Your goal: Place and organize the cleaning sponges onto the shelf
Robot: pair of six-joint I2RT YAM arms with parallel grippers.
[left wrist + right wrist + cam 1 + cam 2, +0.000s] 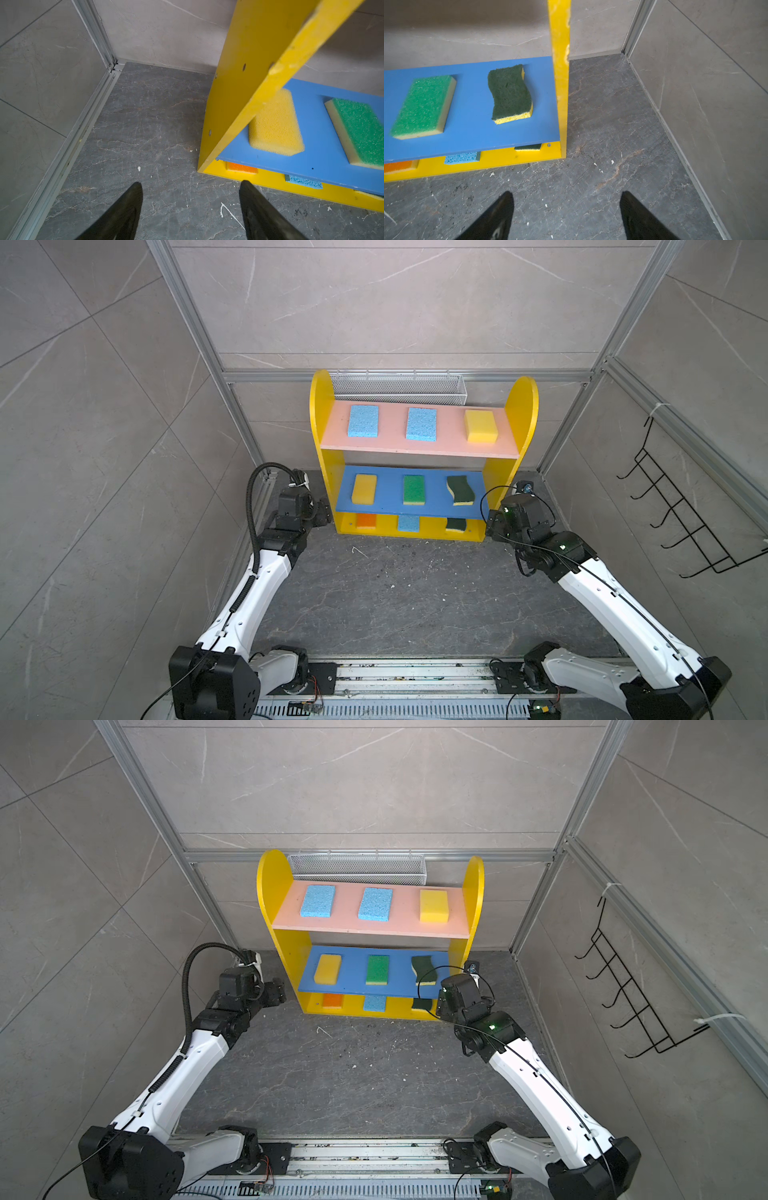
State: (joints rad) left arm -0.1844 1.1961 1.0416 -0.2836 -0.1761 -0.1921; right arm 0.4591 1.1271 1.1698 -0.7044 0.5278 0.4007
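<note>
The shelf [322, 406] sits on a dark stone floor [395, 593], grey tile walls [395, 302] around. Nine sponges [363, 420], three per level. Your left gripper [190, 182] and right gripper [565, 192] gape empty.

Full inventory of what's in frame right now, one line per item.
shelf: 1, yellow sides, against the back wall; pink board, blue board, yellow base
light blue sponges: 3, two on pink board, one mid base
yellow sponges: 2, right on pink board, left on blue board
green sponge: 1, mid blue board
dark-green wavy sponges: 2, right on blue board, right on base
orange sponge: 1, left on base
mesh basket: 1, white, behind shelf
hook rack: 1, black, right wall
left gripper: 1, black, open, empty, by shelf's left side
right gripper: 1, black, open, empty, by shelf's right side
</note>
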